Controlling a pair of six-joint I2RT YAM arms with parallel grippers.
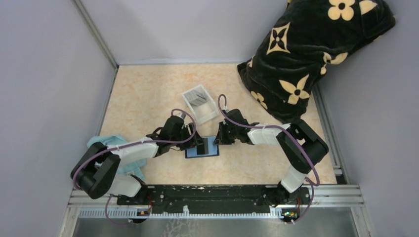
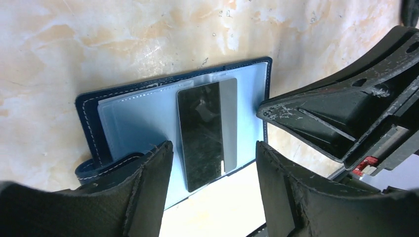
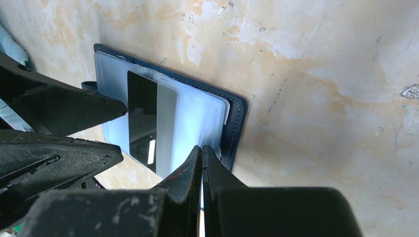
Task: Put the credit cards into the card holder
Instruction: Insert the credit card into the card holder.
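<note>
Got both arms folded low, reaching in from the near edge of the bench (image 1: 148, 94) to meet around its middle. Left arm (image 1: 128, 153) comes in from the left side, left gripper (image 1: 196, 141) tipped down, fingers (image 2: 148, 182) spread wide. Right arm (image 1: 276, 136) mirrors it, right gripper (image 1: 219, 137) pinched closed.

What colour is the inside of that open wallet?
The wallet is light blue inside, navy at the edge; clearest in the left wrist view.
</note>
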